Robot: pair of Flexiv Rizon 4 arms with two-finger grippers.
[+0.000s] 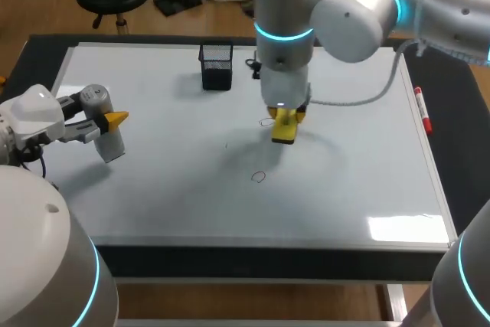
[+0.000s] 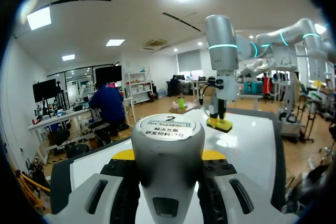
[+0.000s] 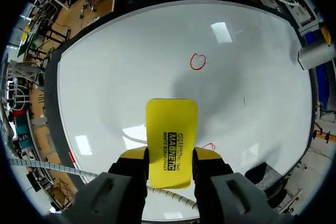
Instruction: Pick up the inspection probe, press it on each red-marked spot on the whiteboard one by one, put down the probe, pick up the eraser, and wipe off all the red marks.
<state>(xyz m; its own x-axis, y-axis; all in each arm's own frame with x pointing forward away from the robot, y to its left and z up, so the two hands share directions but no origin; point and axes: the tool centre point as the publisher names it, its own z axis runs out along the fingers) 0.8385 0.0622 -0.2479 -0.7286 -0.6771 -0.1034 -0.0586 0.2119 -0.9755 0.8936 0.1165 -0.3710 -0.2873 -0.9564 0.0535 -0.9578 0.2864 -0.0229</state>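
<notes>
Two red marks: both unwiped on the whiteboard. The closest mark is just left of the eraser, and the near mark lies nearer to the robot and slightly left.
Eraser: a yellow block over the middle of the board. Whether its face touches the surface cannot be told.
Right gripper: clamped on the eraser, with a finger against each long side.
Long axis: the eraser runs near–far and sticks out past the fingertips toward the near mark, which sits ahead of it with bare board between them.
Key relation: the closest mark peeks out just beside the eraser's edge, so it lies across the short axis rather than along the long one.
Nearer arm: the right arm, by a wide margin.
Left gripper: closed around the inspection probe at the left side of the board, well apart from both marks.
Likely move: a short sideways sweep to the left should take the closest mark, then a pull toward the near edge should take the other.
Risk: a purely near–far stroke may miss the mark alongside.
Other things: a black mesh holder at the far side and a red marker on the right edge.
</notes>
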